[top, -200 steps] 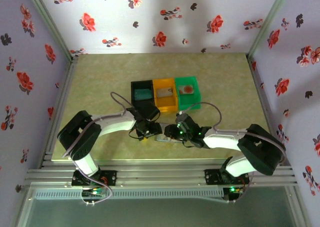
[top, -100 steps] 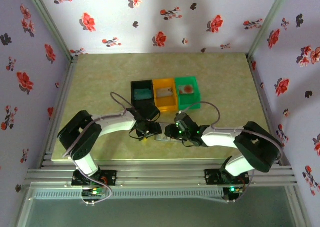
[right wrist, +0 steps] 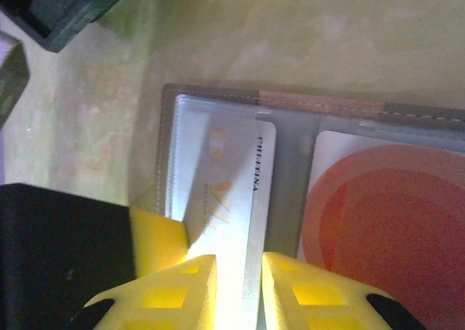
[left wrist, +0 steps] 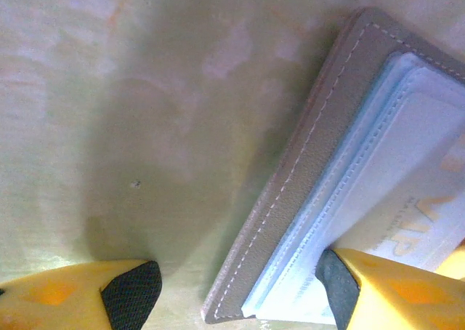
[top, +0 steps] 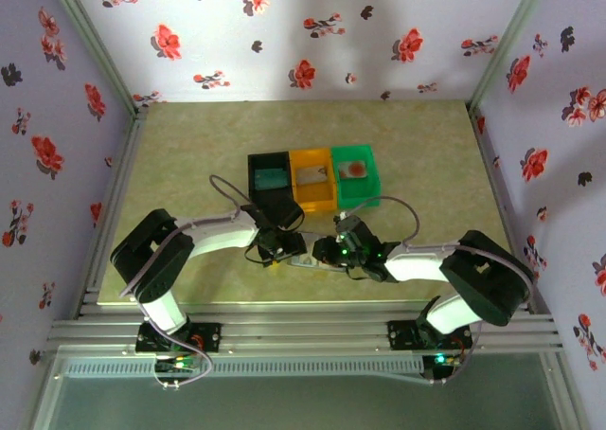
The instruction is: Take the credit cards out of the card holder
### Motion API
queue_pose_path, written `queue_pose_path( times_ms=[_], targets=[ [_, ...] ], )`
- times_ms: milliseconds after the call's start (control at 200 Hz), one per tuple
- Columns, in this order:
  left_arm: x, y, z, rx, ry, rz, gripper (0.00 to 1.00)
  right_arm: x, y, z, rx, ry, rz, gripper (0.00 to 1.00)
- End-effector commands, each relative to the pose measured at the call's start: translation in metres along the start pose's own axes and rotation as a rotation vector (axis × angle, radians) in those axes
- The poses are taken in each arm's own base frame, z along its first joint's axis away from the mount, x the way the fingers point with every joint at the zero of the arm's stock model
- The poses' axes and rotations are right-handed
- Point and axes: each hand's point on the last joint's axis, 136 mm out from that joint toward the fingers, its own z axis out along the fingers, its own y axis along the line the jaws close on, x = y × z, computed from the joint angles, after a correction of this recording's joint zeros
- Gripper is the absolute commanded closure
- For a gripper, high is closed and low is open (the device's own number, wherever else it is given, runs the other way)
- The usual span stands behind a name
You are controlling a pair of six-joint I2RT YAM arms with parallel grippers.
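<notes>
The grey card holder (top: 308, 260) lies open on the table between both grippers. In the right wrist view, the holder (right wrist: 327, 105) shows a silver credit card (right wrist: 232, 177) sticking out of its left pocket. A pale card with a red-orange blot (right wrist: 385, 221) sits in the right pocket. My right gripper (right wrist: 238, 286) has its jaws narrow, closing over the silver card. My left gripper (left wrist: 232, 294) stands open astride the holder's (left wrist: 305, 170) left panel. One of its pads (left wrist: 338, 290) rests on the clear pocket and the other sits on the table.
Black (top: 270, 179), orange (top: 312, 176) and green (top: 355, 172) bins stand in a row just behind the holder, each with a card inside. The black bin's corner (right wrist: 65, 10) lies near the holder. Flowered walls enclose the table.
My right gripper's jaws have narrowed around the silver card, and that arm has edged slightly left. The left arm has not moved.
</notes>
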Motion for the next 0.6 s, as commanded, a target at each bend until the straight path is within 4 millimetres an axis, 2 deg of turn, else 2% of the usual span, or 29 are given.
queue_pose_path(
  times_ms=[0,230,595],
  targets=[
    [0.070,0.042,0.088,-0.065,0.264,-0.004,0.31,-0.002,0.019,-0.004,-0.107,-0.008,0.005,0.76],
    [0.071,0.044,0.091,-0.057,0.269,-0.007,0.31,-0.004,0.031,-0.006,-0.181,-0.019,0.001,0.79],
    [0.072,0.044,0.091,-0.044,0.272,-0.014,0.31,-0.003,0.034,-0.008,-0.201,-0.022,-0.002,0.83]
  ],
)
